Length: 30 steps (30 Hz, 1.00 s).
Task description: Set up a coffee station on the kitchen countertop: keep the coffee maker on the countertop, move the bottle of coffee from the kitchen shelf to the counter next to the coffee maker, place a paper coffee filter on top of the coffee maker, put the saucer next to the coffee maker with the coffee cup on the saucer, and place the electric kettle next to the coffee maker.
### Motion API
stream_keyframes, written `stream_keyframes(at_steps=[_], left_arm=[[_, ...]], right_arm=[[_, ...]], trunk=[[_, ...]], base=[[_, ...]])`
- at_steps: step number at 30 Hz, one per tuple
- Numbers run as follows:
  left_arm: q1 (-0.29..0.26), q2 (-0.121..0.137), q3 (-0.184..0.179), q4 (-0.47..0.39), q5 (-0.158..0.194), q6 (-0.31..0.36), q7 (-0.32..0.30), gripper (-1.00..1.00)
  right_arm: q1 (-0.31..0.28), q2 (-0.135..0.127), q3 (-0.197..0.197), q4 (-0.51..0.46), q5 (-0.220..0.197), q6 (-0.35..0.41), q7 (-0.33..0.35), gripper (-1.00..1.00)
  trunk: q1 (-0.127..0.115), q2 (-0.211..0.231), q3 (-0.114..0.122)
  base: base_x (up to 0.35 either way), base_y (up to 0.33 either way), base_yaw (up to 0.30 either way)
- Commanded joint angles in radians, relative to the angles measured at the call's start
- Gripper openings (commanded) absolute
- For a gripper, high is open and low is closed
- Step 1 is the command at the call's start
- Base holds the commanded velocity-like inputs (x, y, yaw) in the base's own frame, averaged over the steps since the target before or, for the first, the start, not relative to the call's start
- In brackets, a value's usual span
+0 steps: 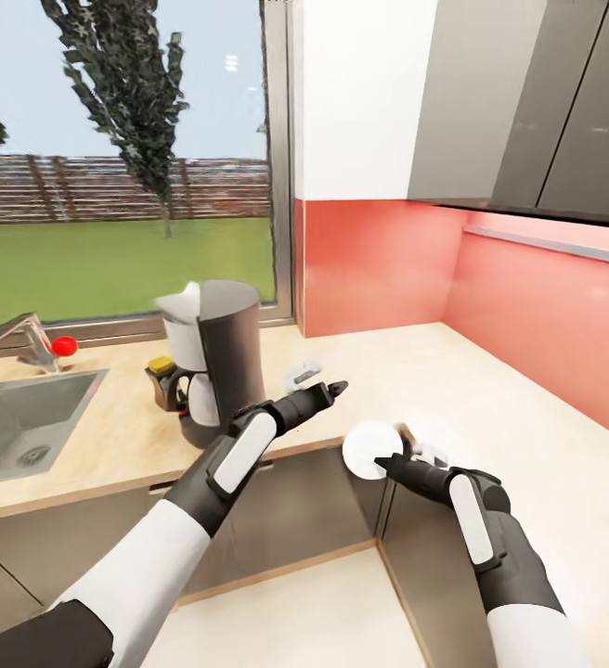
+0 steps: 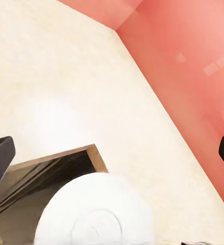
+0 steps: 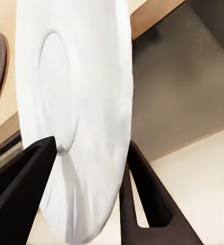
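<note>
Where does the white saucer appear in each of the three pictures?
Head view: saucer low and right of centre, held by the right gripper at the countertop's inner corner.
Left wrist view: saucer at the bottom edge.
Right wrist view: saucer upright between the fingers.
Shared landmark: the countertop's wood edge.

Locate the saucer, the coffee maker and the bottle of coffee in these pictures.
saucer (image 1: pixel 369 449), head view, on its white face.
coffee maker (image 1: pixel 226 343), head view, on its dark grey body.
bottle of coffee (image 1: pixel 161 366), head view, on its yellow lid.
</note>
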Motion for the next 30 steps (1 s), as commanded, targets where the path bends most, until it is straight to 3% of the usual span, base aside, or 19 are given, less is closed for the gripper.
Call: stream_keyframes(at_steps=[1,4,10,11,14,15,19,20,21,24,27,30], left_arm=[[0.018,0.01,-0.002,-0.002,0.011,0.002,0.008,1.0],[0.092,0.045,0.0,-0.008,0.011,0.002,0.006,1.0],[0.321,0.217,0.002,-0.143,0.009,-0.004,0.006,1.0],[0.364,0.261,0.003,-0.163,0.01,-0.03,0.006,1.0],[0.462,0.349,0.002,-0.185,0.011,-0.152,0.005,1.0],[0.488,0.365,0.001,-0.185,0.011,-0.181,0.005,1.0],[0.595,0.388,-0.008,-0.131,0.005,-0.23,0.006,1.0],[0.621,0.39,-0.01,-0.078,-0.009,-0.233,0.006,1.0],[0.64,0.39,-0.012,0.034,-0.046,-0.234,0.006,1.0],[0.65,0.387,-0.012,0.218,-0.091,-0.235,0.005,1.0],[0.653,0.382,-0.012,0.411,-0.108,-0.237,0.006,1.0],[0.653,0.378,-0.011,0.542,-0.113,-0.237,0.006,1.0]], right_arm=[[-0.001,0.001,-0.004,-0.001,0.009,0.006,0.009,-1.0],[-0.001,0.001,-0.004,-0.001,0.009,0.006,0.009,-1.0],[-0.001,0.001,-0.004,-0.002,0.009,0.006,0.009,-1.0],[-0.001,0.001,-0.004,-0.002,0.009,0.006,0.009,-1.0],[-0.001,0.001,-0.004,-0.002,0.009,0.006,0.009,-1.0],[-0.001,0.001,-0.004,-0.002,0.009,0.006,0.009,-1.0],[-0.001,0.001,-0.004,-0.003,0.007,0.006,0.009,-1.0],[-0.002,0.001,-0.004,-0.003,0.008,0.006,0.009,-1.0],[-0.001,0.001,-0.004,-0.003,0.008,0.006,0.01,-1.0],[-0.001,0.002,-0.003,-0.002,0.007,0.006,0.011,-1.0],[-0.001,0.004,0.002,0.0,0.007,0.006,0.013,-1.0],[-0.001,0.004,0.003,-0.001,0.007,0.006,0.015,-1.0]], trunk=[[0.0,-0.003,-0.002],[0.0,-0.003,-0.002],[0.0,-0.003,-0.002],[0.0,-0.003,-0.002],[0.0,-0.003,-0.002],[0.0,-0.003,-0.002],[0.0,-0.003,-0.002],[0.0,-0.003,-0.002],[0.0,-0.003,-0.002],[0.0,-0.003,-0.002],[0.0,-0.003,-0.002],[0.0,-0.003,-0.002]], base=[[-0.312,0.207,0.0],[-0.311,0.207,0.0],[-0.229,0.165,0.0],[-0.048,0.038,0.0],[-0.02,0.016,0.0],[-0.006,0.005,0.0],[-0.002,0.002,0.0],[0.0,0.0,0.0],[0.0,0.0,0.0],[0.0,0.0,0.0],[0.0,0.0,0.0],[0.0,0.0,0.0]])
